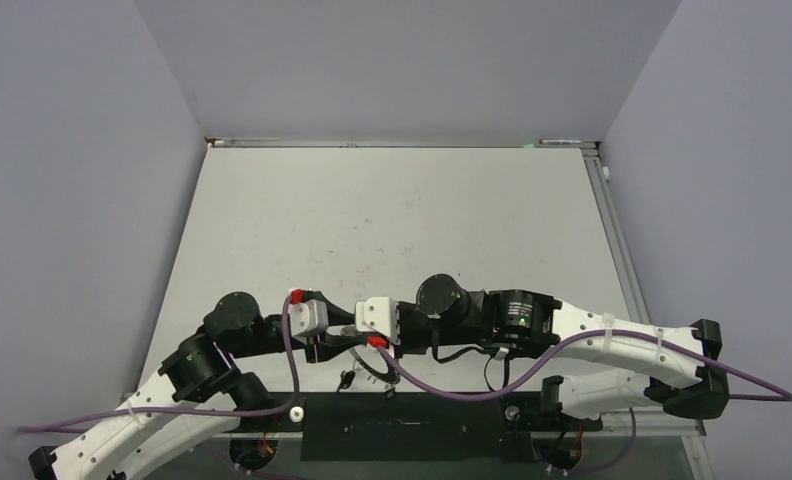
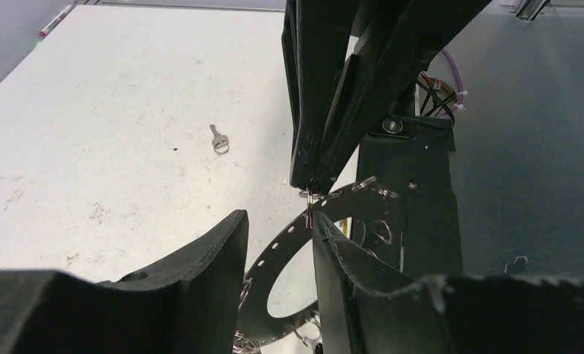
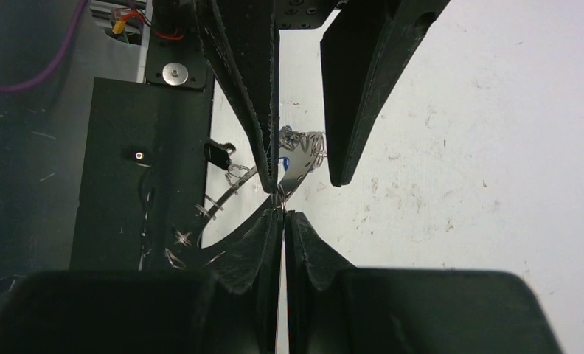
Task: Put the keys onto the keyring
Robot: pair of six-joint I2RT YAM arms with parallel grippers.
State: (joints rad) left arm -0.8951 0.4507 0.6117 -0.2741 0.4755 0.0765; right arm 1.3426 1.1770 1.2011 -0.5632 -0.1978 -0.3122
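Note:
The keyring (image 2: 276, 258), a large flat silvery ring with holes along its rim, hangs in the air over the table's near edge (image 1: 372, 366). My left gripper (image 2: 278, 225) is open, its fingers on either side of the ring's band. My right gripper (image 3: 282, 215) is shut on a small wire loop (image 2: 309, 199) at the ring's rim, tip to tip with the left gripper. The ring also shows in the right wrist view (image 3: 300, 166). A plain silver key (image 2: 219, 140) lies loose on the table beyond. A black-headed key (image 3: 217, 153) hangs at the ring's rim (image 1: 345, 380).
A black mounting plate (image 1: 412, 437) runs along the table's near edge just behind the ring. The white tabletop (image 1: 392, 220) stretches away to grey walls at the back and sides. Purple cables (image 1: 442, 385) loop from both arms.

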